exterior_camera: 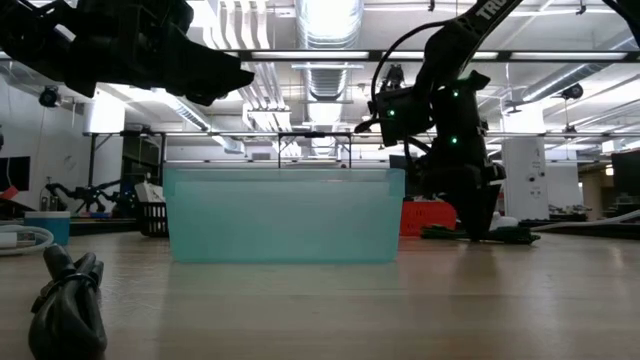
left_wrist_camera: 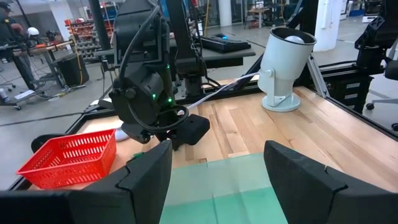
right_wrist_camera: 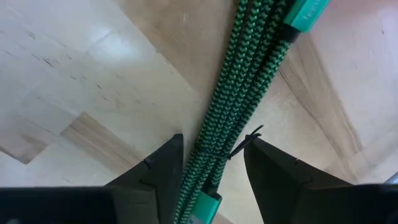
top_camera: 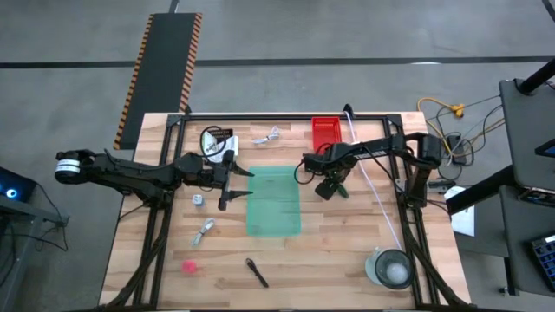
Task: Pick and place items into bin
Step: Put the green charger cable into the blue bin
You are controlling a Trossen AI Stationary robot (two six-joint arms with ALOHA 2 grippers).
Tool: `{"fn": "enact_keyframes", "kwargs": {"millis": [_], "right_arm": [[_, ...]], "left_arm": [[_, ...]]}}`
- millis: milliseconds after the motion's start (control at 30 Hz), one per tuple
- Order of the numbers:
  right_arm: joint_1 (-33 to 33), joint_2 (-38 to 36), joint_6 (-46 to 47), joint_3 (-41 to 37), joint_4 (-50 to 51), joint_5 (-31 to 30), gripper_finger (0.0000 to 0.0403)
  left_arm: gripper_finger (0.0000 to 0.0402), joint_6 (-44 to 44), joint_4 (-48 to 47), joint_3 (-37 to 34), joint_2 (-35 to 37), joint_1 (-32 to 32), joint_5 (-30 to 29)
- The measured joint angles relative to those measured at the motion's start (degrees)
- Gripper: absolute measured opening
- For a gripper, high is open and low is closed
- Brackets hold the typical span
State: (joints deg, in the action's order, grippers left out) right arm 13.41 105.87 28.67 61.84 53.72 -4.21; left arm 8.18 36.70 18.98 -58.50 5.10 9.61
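A bundle of green-and-black braided cable (right_wrist_camera: 233,106), bound by a thin black tie, lies on the table just right of the translucent green bin (top_camera: 273,201). My right gripper (right_wrist_camera: 214,168) is down over the bundle, open, with one finger on each side of it; the low view shows the right gripper (exterior_camera: 470,225) at table level. My left gripper (top_camera: 230,186) hovers open above the bin's left edge, and the left gripper (left_wrist_camera: 214,174) holds nothing. A pink blob (top_camera: 189,266), a tied bundle of black cable and a white coiled cable (top_camera: 204,230) lie on the near left of the table. My right gripper comes from above, pointing down, with its fingers (right_wrist_camera: 155,171) across the cable bundle near the black tie (right_wrist_camera: 239,146). The bundle lies flat on the table. Whether the fingers touch it, I cannot tell.
A red basket (top_camera: 327,133), a printed packet (top_camera: 217,139) and a silvery piece (top_camera: 267,136) sit near the far edge. A small silvery piece (top_camera: 199,199) lies left of the bin. A white cup-like fixture (top_camera: 390,267) stands at the near right, and a thin white cord (top_camera: 373,178) runs past the right arm.
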Motion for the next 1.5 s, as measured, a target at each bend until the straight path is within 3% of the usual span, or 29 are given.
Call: {"fn": "enact_keyframes", "kwargs": {"millis": [300, 733, 1500], "right_arm": [[0.00, 0.08, -1.72, -0.06, -0.34, 0.18, 0.0131], [-0.02, 0.12, -2.35, -0.08, -0.21, -0.21, 0.0039], [-0.37, -6.40, -2.51, -0.27, -0.60, -0.47, 0.0031]], "left_arm": [[0.0238, 0.01, 0.03, 0.00, 0.00, 0.00, 0.00], [0.0238, 0.00, 0.03, 0.00, 0.00, 0.00, 0.00], [0.0238, 0.01, 0.12, 0.02, -0.31, 0.02, 0.00]]}}
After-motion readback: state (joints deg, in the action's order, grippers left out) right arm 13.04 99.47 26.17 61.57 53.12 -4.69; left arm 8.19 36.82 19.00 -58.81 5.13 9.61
